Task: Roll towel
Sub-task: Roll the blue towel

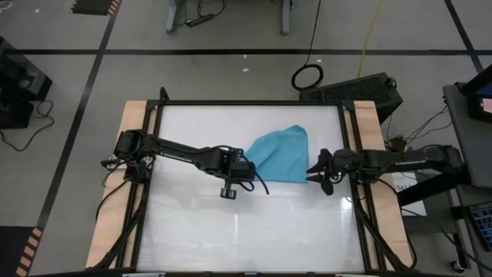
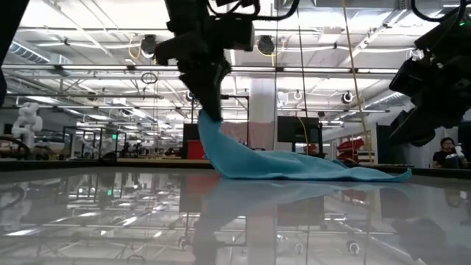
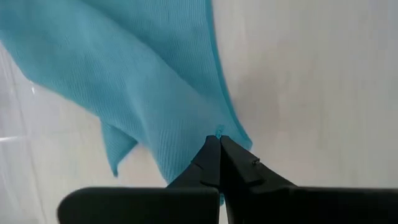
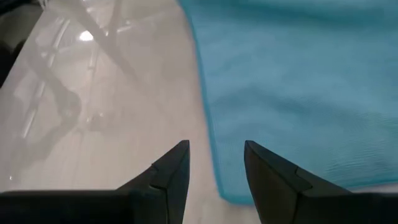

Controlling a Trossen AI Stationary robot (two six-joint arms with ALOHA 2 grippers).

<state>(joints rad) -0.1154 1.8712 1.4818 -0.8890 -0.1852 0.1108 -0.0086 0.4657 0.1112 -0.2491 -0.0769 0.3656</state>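
The turquoise towel [image 1: 280, 154] lies a little right of the middle of the white table, bunched into a rough triangle. Its left end is raised in my left gripper [image 1: 250, 168], which is shut on it. From there the cloth [image 2: 294, 165] slopes down to the right and its right part rests flat on the table. My right gripper [image 1: 310, 171] is open at the towel's near right corner [image 4: 227, 193]. Its fingers stand on either side of the cloth's edge, above it, and touch nothing that I can see. My left gripper pinches the towel's left end at its edge [image 3: 217, 129] between its two fingertips; one layer or several, I cannot tell. The fingers come steeply from above. That end is lifted clear [image 2: 210, 121], and the cloth hangs slack below it, its right part [image 2: 353, 173] on the table.
The glossy white tabletop [image 1: 231, 223] has a black frame and wooden strips [image 1: 115, 200] along both sides. The near half and the far left of the table are bare. Beyond the table the low view shows an open hall.
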